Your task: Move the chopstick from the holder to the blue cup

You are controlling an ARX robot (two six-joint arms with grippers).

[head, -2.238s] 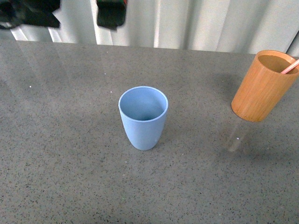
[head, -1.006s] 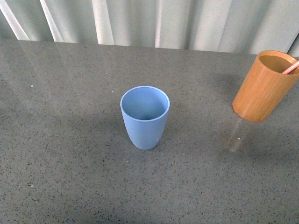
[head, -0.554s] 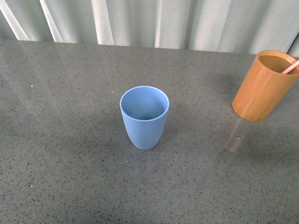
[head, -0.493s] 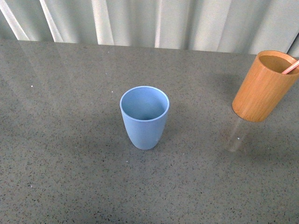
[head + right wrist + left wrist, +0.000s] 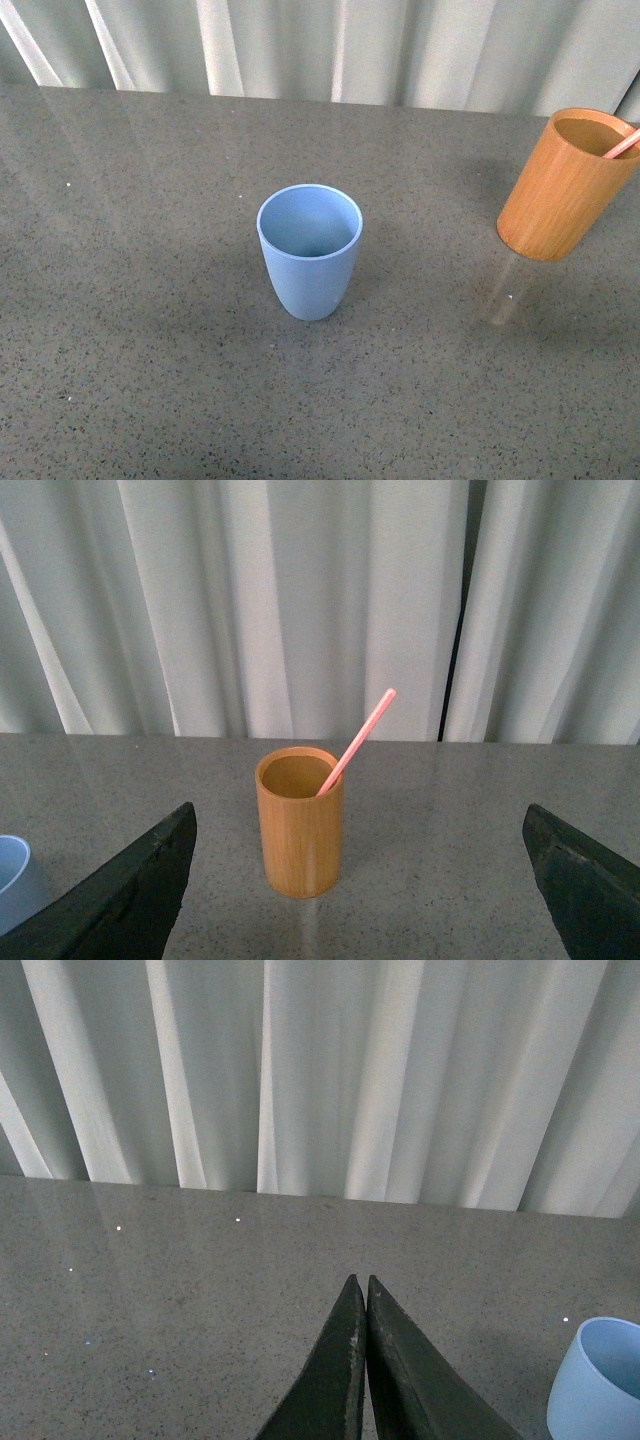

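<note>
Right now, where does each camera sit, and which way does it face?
Front view: on the robot's body, looking down at the table: blue cup centre, holder with chopstick right; no arm shows.
Left wrist view: on the left arm, facing the curtain; the shut left hand shows, part of the blue cup too.
Right wrist view: on the right arm, facing the holder; the open right hand frames it.
Shared: all three show the blue cup.

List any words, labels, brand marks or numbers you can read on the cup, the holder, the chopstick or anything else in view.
None: no readable text in any view.
Blue cup: plain, no print.
Holder: plain, no label.
Chopstick: too thin to show any marking.
Table and curtain: no writing or signs.
</note>
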